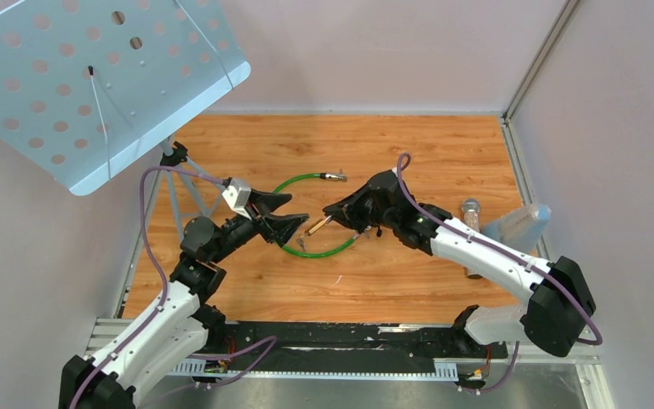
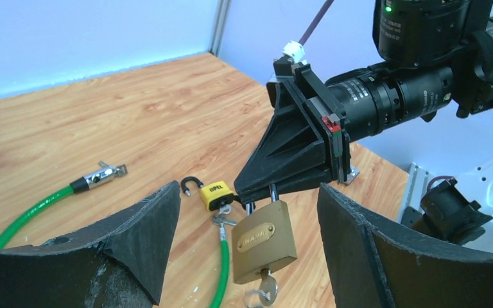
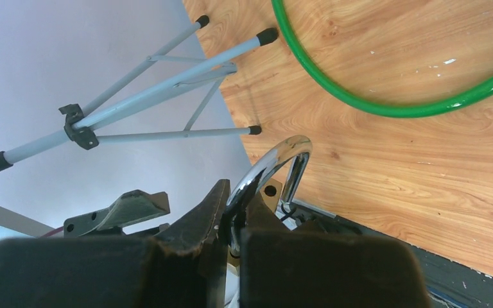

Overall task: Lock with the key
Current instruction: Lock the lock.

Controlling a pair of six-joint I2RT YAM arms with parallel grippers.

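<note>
A brass padlock [image 2: 263,240] hangs above the table by its chrome shackle [image 3: 276,167], which my right gripper [image 3: 234,218] is shut on. A key [image 2: 264,285] sticks in the keyhole at its bottom, with a ring hanging from it. My left gripper [image 2: 249,199] is open, with the padlock body ahead of its two fingers and touching neither. In the top view the two grippers face each other at mid-table, left [image 1: 294,215] and right [image 1: 334,217], with the padlock [image 1: 317,227] between them.
A yellow padlock [image 2: 215,194] with an open shackle and keys lies on the wooden table, beside a green cable [image 1: 324,249] with a metal end [image 2: 99,176]. A music stand [image 1: 94,77] stands at the far left, and a metal cylinder [image 1: 472,213] and a plastic container [image 1: 519,226] at the right.
</note>
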